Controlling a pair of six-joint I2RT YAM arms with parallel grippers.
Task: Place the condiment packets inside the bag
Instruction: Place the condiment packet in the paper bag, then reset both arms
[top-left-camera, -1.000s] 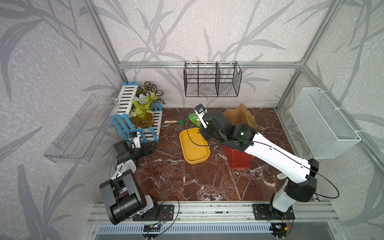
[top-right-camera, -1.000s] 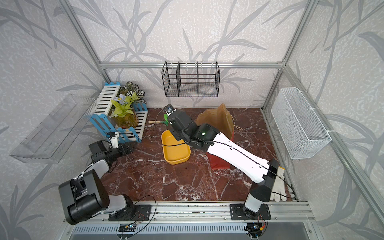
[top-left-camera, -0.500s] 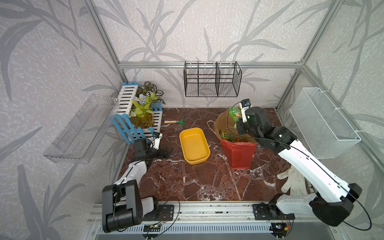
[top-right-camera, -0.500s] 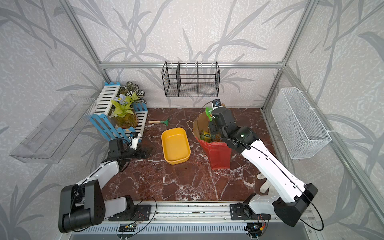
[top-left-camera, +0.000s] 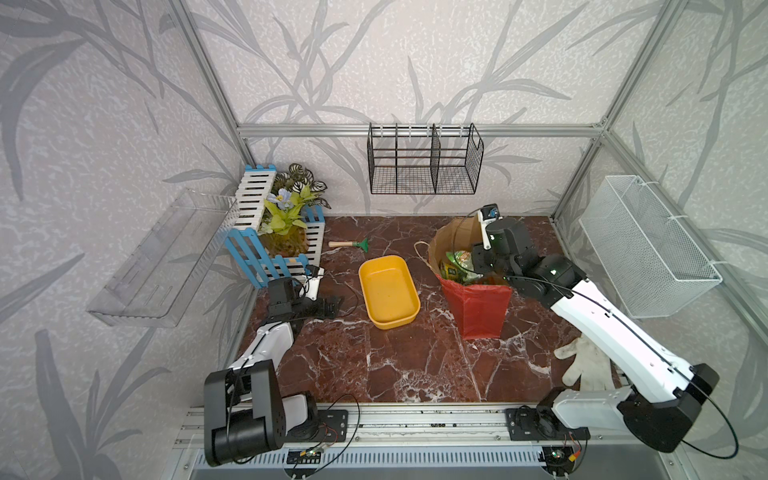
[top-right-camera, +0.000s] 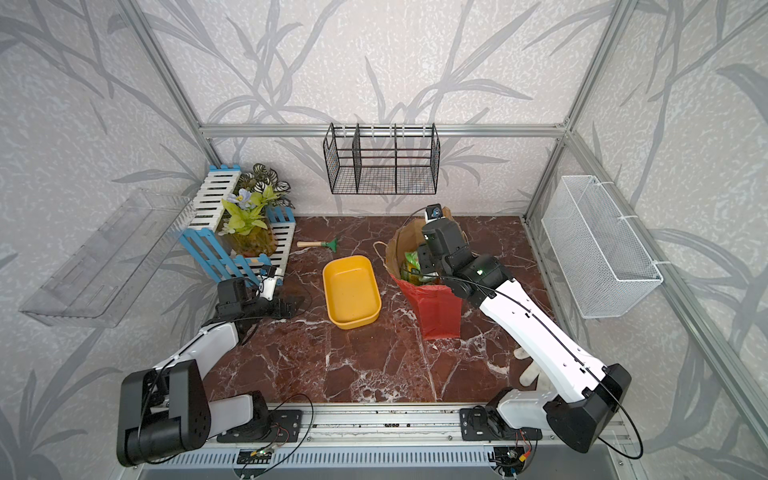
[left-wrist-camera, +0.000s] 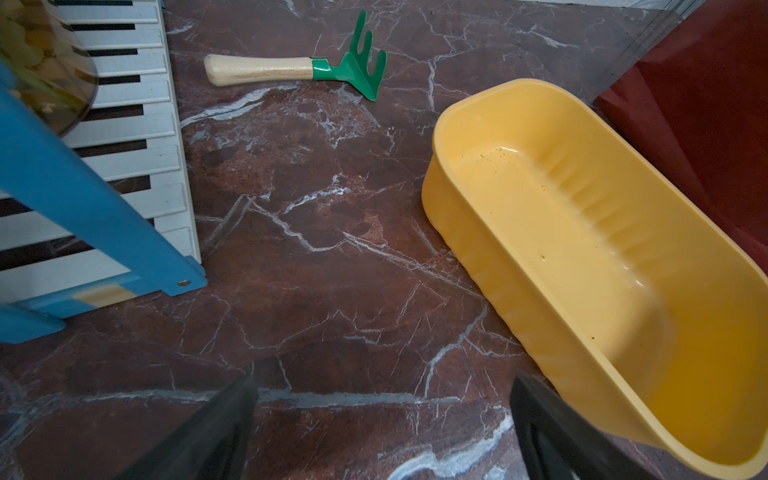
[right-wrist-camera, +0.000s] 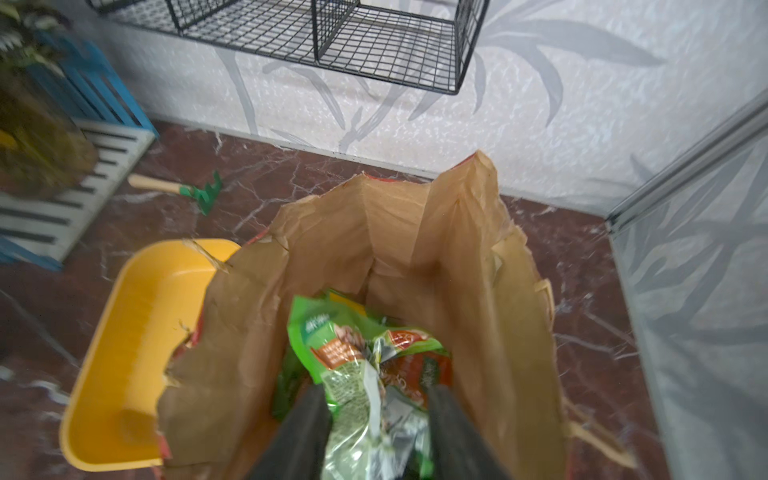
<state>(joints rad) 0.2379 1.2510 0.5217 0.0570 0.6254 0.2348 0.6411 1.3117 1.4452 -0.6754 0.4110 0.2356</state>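
**Last sachet at the bag's mouth:** The right gripper hangs inside the open top of the red paper bag. Its jaws stand partway apart on either side of a crumpled green condiment packet. Whether the pads grip the packet or merely flank it cannot be told.

More condiment packets, green, yellow and orange-red, lie lower in the bag against its brown kraft lining. The yellow tray just beside the bag holds nothing, so this looks like the closing drop of the job.

To finish it cleanly, the jaws should spread fully so the glossy film slides free instead of clinging to a pad. The arm should then rise straight up out of the opening. The bag's torn rim and thin cord handle sit close to the gripper, and a sideways exit could snag them. The bag is light and stands unsupported, so a snag could tip it toward the tray.

The left gripper is spread wide and empty. It waits low over the marble on the far side of the tray from the bag, well apart from it.
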